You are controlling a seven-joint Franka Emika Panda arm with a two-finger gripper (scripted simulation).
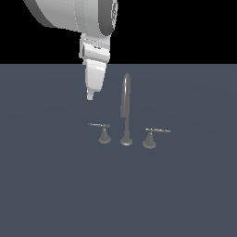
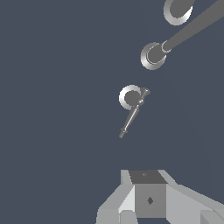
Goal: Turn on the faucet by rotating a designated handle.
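Observation:
The faucet (image 1: 125,109) stands on the flat grey surface, its tall arched spout rising between two small lever handles. The handle (image 1: 104,133) is the smaller, dimmer one on the exterior view's left, and its thin lever points further left. In the wrist view the handle (image 2: 132,105) lies ahead of the fingertips, with the faucet's spout base (image 2: 153,56) beyond it. My gripper (image 1: 90,96) hangs in the air above the lever's tip, apart from it. Its fingers (image 2: 148,192) are shut together with nothing between them.
The brighter twin handle (image 1: 150,137) sits on the exterior view's right of the spout, and only its base (image 2: 177,11) shows in the wrist view. The dark grey surface (image 1: 55,185) stretches around the set.

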